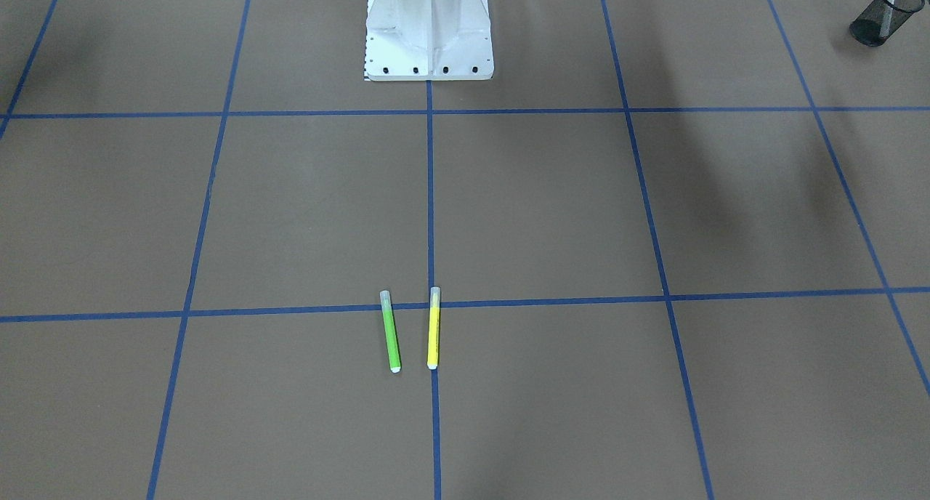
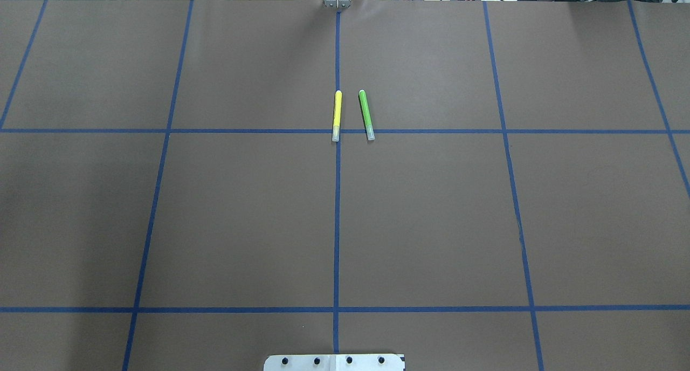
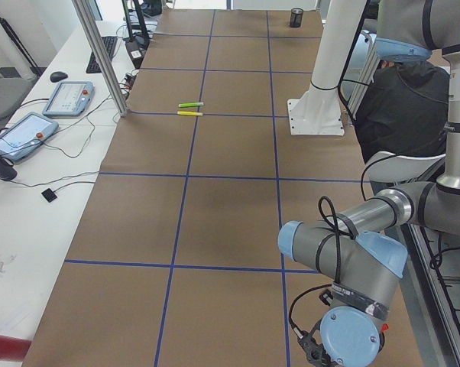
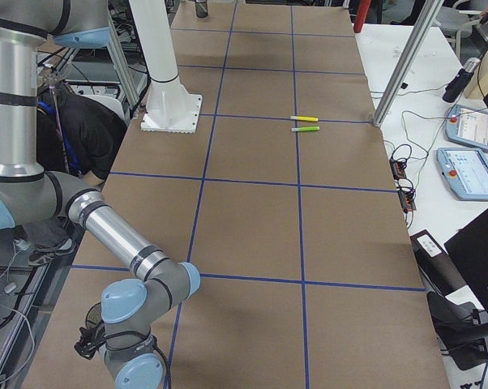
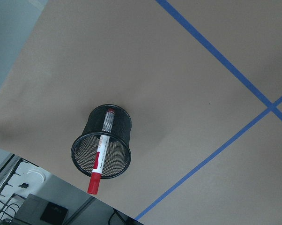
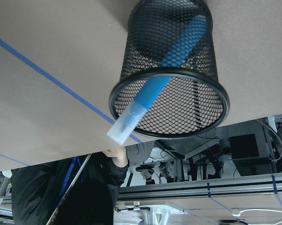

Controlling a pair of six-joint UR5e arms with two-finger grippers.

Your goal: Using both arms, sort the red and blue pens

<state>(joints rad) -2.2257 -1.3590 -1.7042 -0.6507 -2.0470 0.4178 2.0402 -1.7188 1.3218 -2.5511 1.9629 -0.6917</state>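
Note:
The red pen (image 5: 101,154) stands tilted in a black mesh cup (image 5: 120,119), red cap sticking out over the rim. The same cup (image 1: 875,22) sits at the table corner on my left side. In the right wrist view the blue pen (image 6: 155,86) leans in another black mesh cup (image 6: 199,51), its translucent cap past the rim. Neither wrist view shows any fingers. My left gripper (image 3: 312,350) and right gripper (image 4: 88,344) appear only as dark shapes below the near wrists in the side views. I cannot tell whether they are open or shut.
A green marker (image 2: 366,115) and a yellow marker (image 2: 337,115) lie side by side on the brown mat, far from the white robot base (image 1: 429,27). A person in dark clothing (image 3: 406,107) is behind the robot. Tablets and cables lie on the side table (image 4: 471,162).

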